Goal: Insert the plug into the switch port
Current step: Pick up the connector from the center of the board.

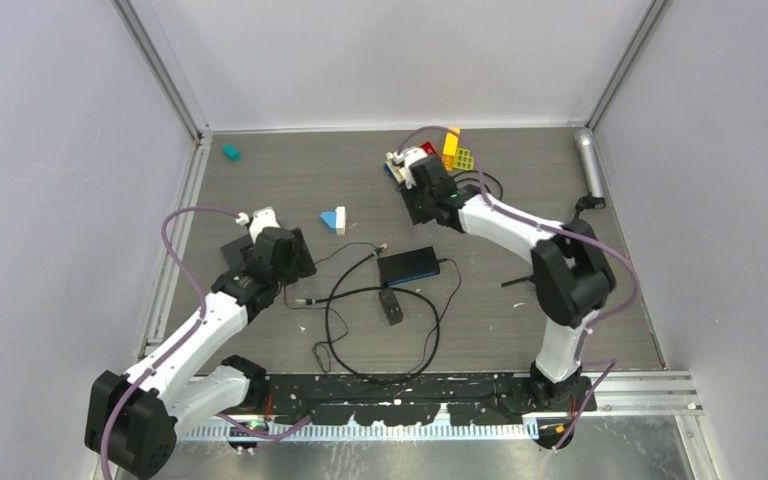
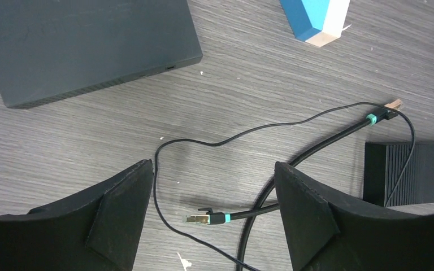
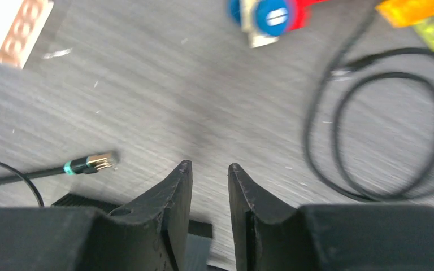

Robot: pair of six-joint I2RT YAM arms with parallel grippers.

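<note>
Top external view first: a grey, wood-grain worktop carries the flat black switch near the centre, with thin black cable looping loosely around it. Over on the left, the left gripper hangs low above one end of that cable. Left wrist view confirms it: the matte black, wedge-shaped fingers are spread wide apart, holding nothing. The plug lies flat on the worktop between them, gold-toned at the tip with a teal band behind it, touched by neither finger. It sits well apart from the switch, whose ribbed black side shows at the right edge. A second plug, also teal-banded, lies just beside the switch's corner. A smooth dark slab fills the upper left, and a blue-and-white wedge block sits at the top.

Across the worktop, the right gripper hovers near a pile of bright toy bricks. Its wrist view is blurred, but the fingers stand slightly parted, a narrow gap and nothing between them. A silver cylinder lies by the right wall, and a small teal block sits at the far left.
</note>
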